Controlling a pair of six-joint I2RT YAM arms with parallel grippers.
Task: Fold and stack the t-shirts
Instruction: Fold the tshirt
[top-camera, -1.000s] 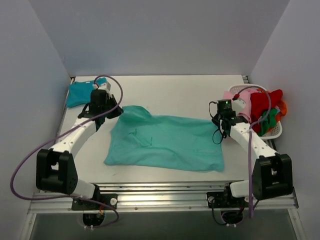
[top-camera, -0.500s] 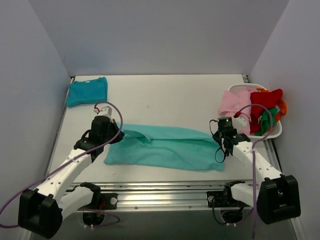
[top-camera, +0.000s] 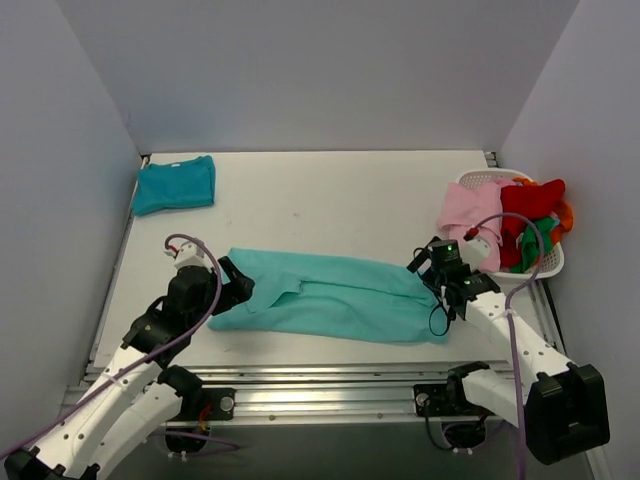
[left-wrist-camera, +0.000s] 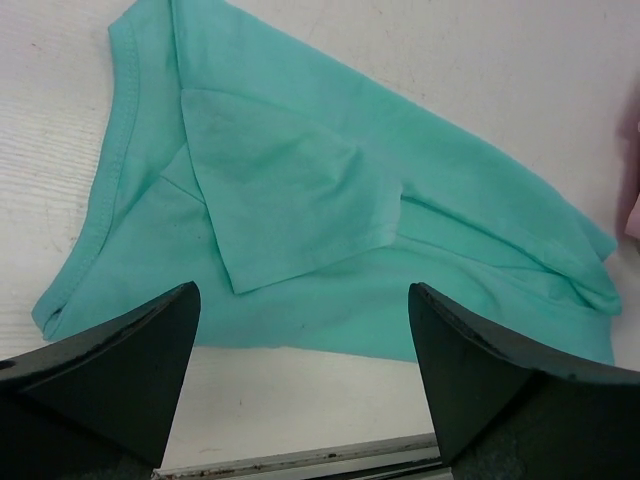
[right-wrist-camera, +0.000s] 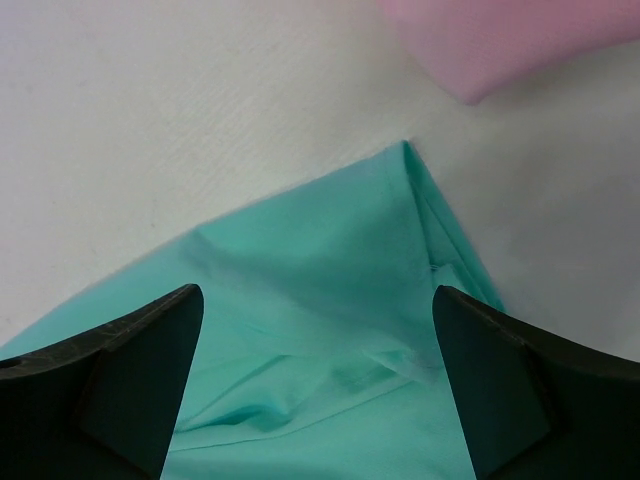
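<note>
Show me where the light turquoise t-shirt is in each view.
Top external: the light turquoise t-shirt lies in a long band across the near middle of the table.
Left wrist: it fills the centre, from upper left to the right edge.
Right wrist: it fills the lower half, one corner pointing up.
Shared landmark: the pink garment, near the shirt's right end.

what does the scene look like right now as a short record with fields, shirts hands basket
turquoise t-shirt: folded lengthwise into a long band across the near middle of the table, one sleeve lying on top
teal-blue t-shirt: folded, far left corner
left hand: open, holding nothing, at the band's left end
right hand: open, holding nothing, at the band's right end
basket: right edge, holds pink garment, red garment and others
stack: not yet made, shirts apart
</note>
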